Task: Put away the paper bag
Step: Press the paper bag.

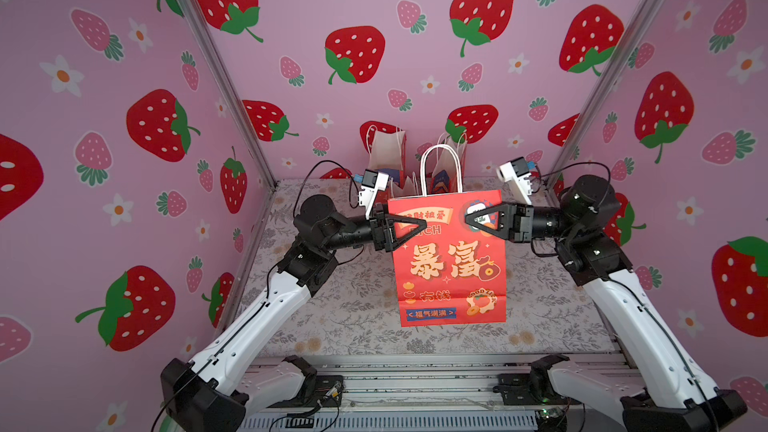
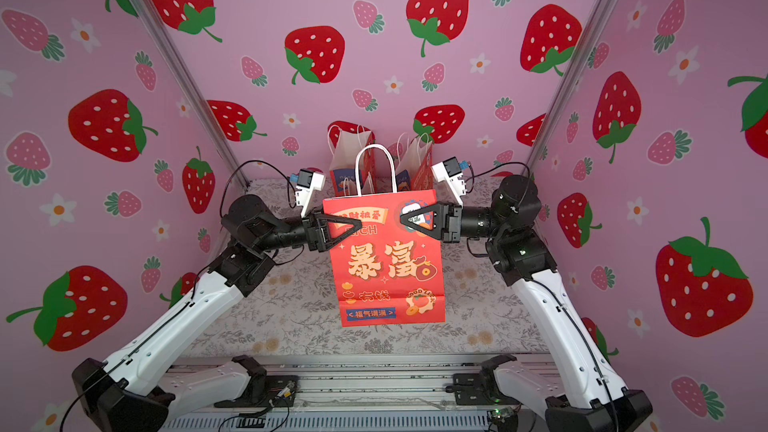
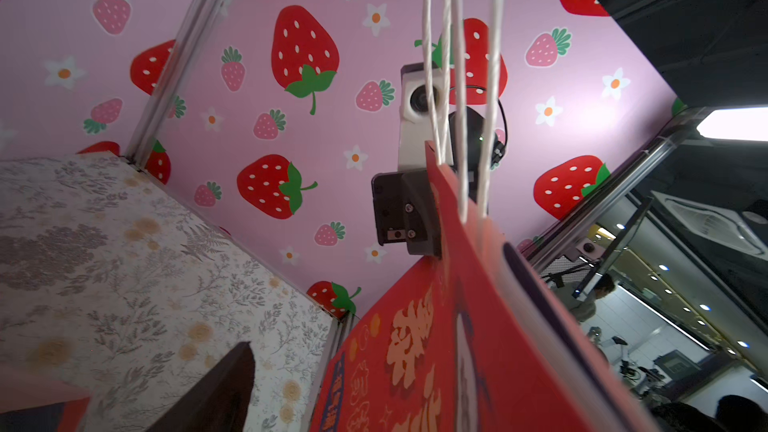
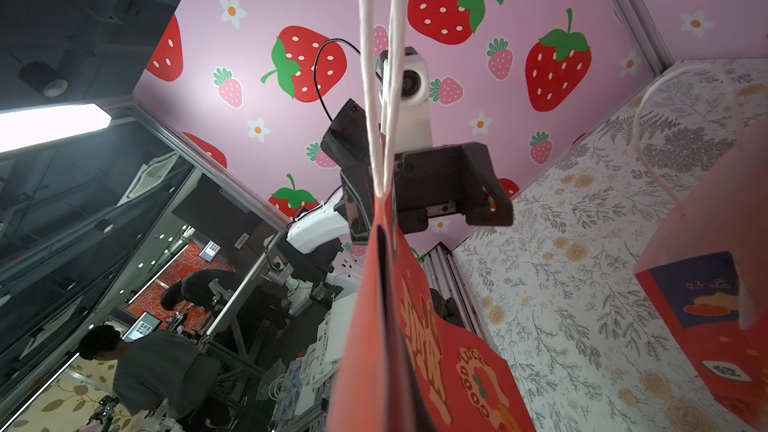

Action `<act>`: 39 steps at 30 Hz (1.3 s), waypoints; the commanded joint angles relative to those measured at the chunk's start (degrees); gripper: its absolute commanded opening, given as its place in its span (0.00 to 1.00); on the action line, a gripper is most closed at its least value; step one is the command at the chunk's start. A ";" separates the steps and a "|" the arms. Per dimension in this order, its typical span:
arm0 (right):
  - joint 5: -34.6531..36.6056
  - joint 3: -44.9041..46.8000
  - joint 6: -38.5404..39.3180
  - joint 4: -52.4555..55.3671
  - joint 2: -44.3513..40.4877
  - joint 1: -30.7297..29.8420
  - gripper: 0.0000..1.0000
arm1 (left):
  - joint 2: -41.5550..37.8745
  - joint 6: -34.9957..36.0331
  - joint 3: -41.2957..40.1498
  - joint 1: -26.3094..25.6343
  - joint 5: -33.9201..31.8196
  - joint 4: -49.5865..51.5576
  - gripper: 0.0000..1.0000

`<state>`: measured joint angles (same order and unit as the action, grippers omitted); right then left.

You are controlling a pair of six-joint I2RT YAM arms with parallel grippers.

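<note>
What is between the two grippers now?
The upper part of the red bag, shown in both top views. The left gripper and right gripper reach in from its two side edges, with only the bag's printed front between their tips.

Worktop [image 1: 332,309] w/ pale floral cover, grey sprigs & yellow blooms. At back, by rear wall, two bags [image 1: 388,157] [image 1: 451,160] stand upright on it, side by side, handles up.

Lab: strawberry-walled robot booth [image 1: 415,56], workbenches beyond.
</note>
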<state>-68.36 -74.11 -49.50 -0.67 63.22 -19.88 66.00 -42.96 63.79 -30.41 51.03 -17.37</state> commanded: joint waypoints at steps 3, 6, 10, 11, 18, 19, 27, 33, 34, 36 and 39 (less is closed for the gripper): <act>0.43 -2.30 4.71 1.02 -1.20 0.00 0.00 | -1.07 2.79 0.69 -1.39 -2.07 -0.71 0.48; 1.29 -1.53 5.61 1.23 -1.80 0.36 0.00 | -2.58 5.55 0.83 -2.22 -3.80 3.76 0.31; 1.56 0.41 7.58 2.61 -2.56 0.37 0.00 | -4.40 7.20 0.05 -3.50 -5.63 6.23 0.21; 1.49 1.03 8.02 2.54 -2.80 0.36 0.00 | -4.79 7.06 -0.35 -3.76 -6.07 6.05 0.17; 1.67 2.87 11.45 5.06 -4.57 0.37 0.20 | -4.48 7.43 1.04 -5.36 -8.54 9.41 0.00; 1.65 2.96 12.54 6.17 -4.68 0.37 0.25 | -4.47 7.38 1.23 -5.36 -9.01 9.66 0.00; -1.80 5.86 17.14 9.02 -4.59 0.37 0.58 | -3.42 5.85 1.20 -5.36 -11.39 7.75 0.00; -3.25 6.40 18.20 9.01 -5.02 0.37 0.55 | -4.33 6.08 1.33 -5.31 -12.09 8.36 0.00; -3.23 6.50 18.37 9.02 -5.32 0.37 0.55 | -4.63 6.02 1.27 -5.23 -12.22 8.41 0.00; -3.10 6.89 18.64 9.10 -5.74 0.38 0.55 | -5.41 6.00 1.42 -5.04 -12.56 8.70 0.00; -2.59 6.84 18.73 9.10 -6.12 0.58 0.60 | -6.18 5.24 1.38 -4.94 -12.89 8.08 0.00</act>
<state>-69.80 -67.40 -31.83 8.19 58.48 -19.55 61.47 -37.34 63.35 -35.64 40.10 -7.38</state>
